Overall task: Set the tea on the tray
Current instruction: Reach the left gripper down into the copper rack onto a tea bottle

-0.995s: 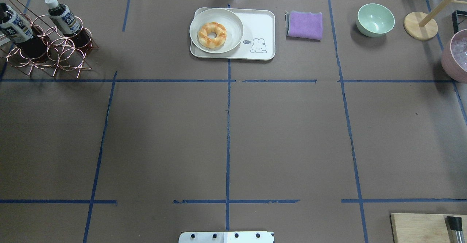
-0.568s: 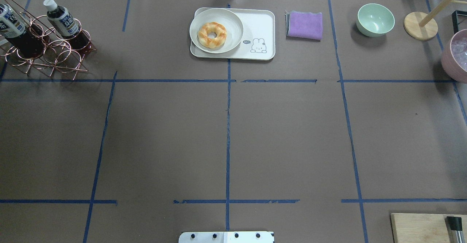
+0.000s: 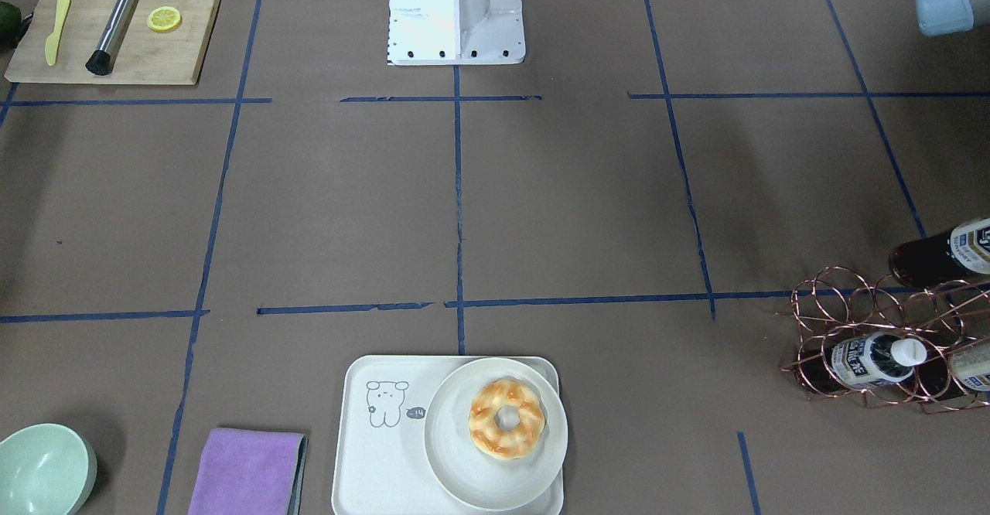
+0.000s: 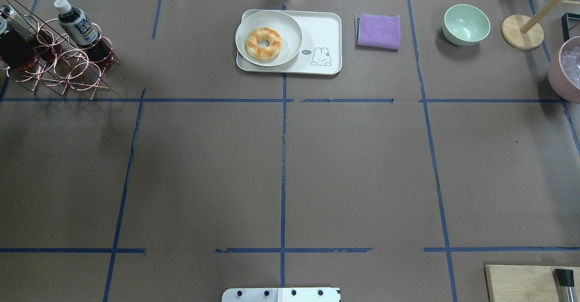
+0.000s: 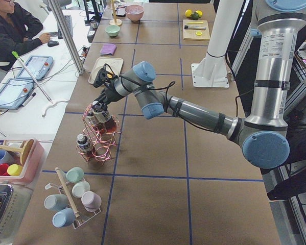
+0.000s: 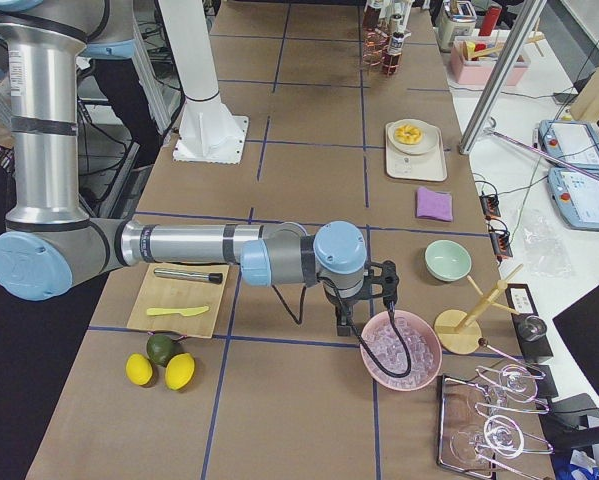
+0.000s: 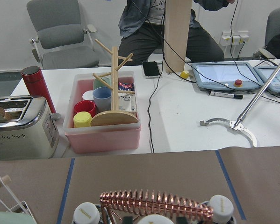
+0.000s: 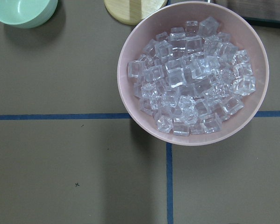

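A tea bottle (image 4: 12, 48) hangs tilted over the copper wire rack (image 4: 68, 68) at the table's far left edge; it also shows in the front view (image 3: 937, 256). In the exterior left view my left gripper (image 5: 97, 103) is at this bottle's (image 5: 103, 116) top; it is closed on it. A second tea bottle (image 4: 79, 26) with a white cap stands in the rack. The cream tray (image 4: 324, 30) sits far centre with a plate and a doughnut (image 4: 263, 43). My right gripper (image 6: 364, 305) hovers over a pink bowl of ice (image 8: 193, 70); it is open.
A purple cloth (image 4: 379, 31) and a green bowl (image 4: 466, 24) lie right of the tray. A wooden mug stand (image 4: 522, 31) is at the far right. A wooden board (image 3: 116, 34) holds a muddler, a knife and a lemon slice. The left wrist view shows three bottle caps (image 7: 221, 206).
The bottle at the left edge has moved further left and tilted, its label now mostly out of the overhead view. The wire rack has shifted slightly with it.
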Robot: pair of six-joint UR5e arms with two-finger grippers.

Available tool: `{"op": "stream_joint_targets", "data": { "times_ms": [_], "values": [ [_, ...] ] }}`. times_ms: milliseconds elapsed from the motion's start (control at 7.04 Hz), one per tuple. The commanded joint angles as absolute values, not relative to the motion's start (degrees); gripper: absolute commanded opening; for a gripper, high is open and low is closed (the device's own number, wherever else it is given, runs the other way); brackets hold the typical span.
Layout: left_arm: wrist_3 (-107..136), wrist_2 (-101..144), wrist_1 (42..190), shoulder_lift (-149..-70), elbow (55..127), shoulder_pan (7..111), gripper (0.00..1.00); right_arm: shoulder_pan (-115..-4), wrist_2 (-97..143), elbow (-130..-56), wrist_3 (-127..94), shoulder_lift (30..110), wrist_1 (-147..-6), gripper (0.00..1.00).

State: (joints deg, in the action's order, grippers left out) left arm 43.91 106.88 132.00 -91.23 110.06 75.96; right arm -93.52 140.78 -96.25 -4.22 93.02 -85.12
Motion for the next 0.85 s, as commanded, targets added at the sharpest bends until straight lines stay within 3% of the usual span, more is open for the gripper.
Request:
{"op": "stream_joint_targets", "data": {
  "times_ms": [0,142,426,711],
  "values": [
    [44.1,107.4,116.4,-89.4,125.3,76.2,0.0,-93.5,140.8,-96.3,-4.2,93.0,-85.2,1.0],
    [44.8,107.0,111.0,-89.8,130.2,75.9,0.0,-93.5,140.9,-96.3,-4.2,93.0,-85.2,1.0],
    [45.0,102.7,109.9,-91.7,131.7,68.3,0.0,-93.5,140.9,-96.3,-4.2,93.2,-85.1,1.0],
    [50.7,97.2,100.4,-101.0,131.7,58.6,0.0,-93.5,140.8,-96.2,-4.2,93.1,-85.2,1.0]
  ]
}}
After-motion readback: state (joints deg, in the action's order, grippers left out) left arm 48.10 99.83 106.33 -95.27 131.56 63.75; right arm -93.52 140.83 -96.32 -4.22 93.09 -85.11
